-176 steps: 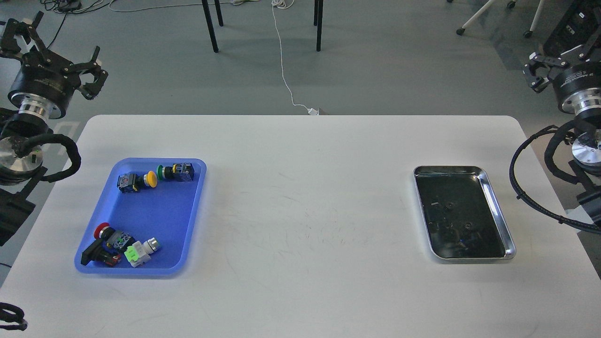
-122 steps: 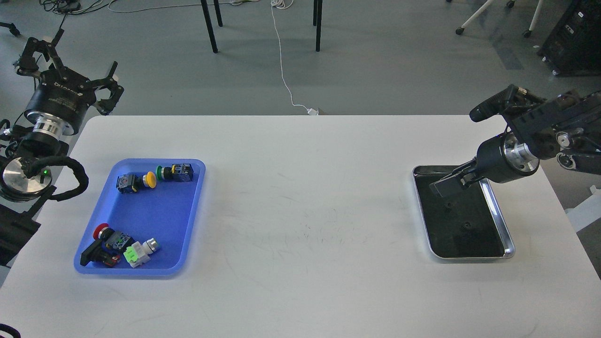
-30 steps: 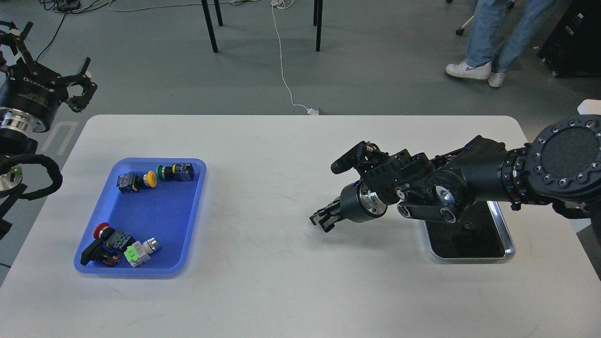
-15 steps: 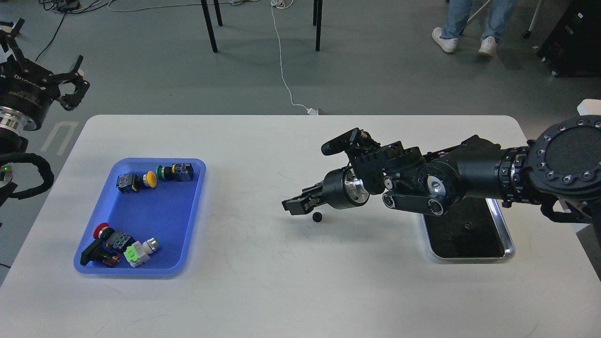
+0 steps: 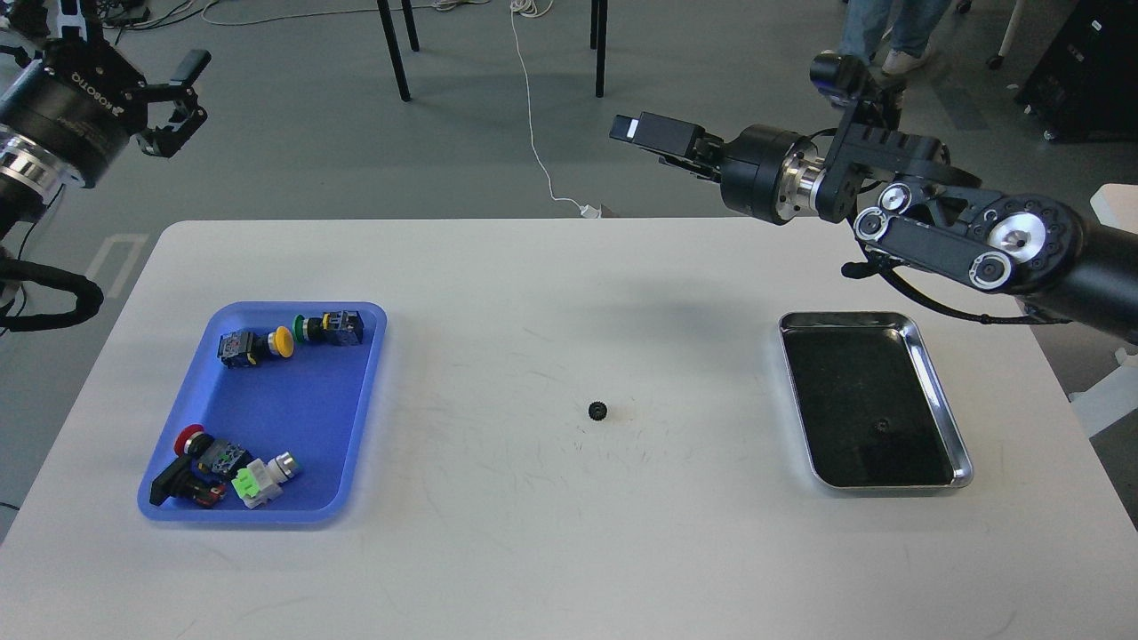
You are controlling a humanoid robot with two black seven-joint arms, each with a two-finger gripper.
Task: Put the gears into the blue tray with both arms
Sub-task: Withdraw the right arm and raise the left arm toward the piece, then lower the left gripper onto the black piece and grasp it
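One small black gear (image 5: 597, 410) lies alone on the white table near its middle. Another gear (image 5: 881, 424) sits inside the steel tray (image 5: 944, 387) on the right. The blue tray (image 5: 302, 400) stands at the left and holds several coloured push-button switches, with no gear in it. My right gripper (image 5: 642, 142) is raised high above the table's far edge and points left. It looks open and holds nothing. Off the table at the top left, my left gripper (image 5: 188, 92) hangs over the floor with its fingers spread open and empty.
Push-button switches (image 5: 291, 335) lie along the blue tray's far end, and more switches (image 5: 227, 468) lie in its near left corner. Chair legs (image 5: 397, 49), a white cable (image 5: 542, 151) and a person's feet (image 5: 889, 44) are on the floor beyond the table.
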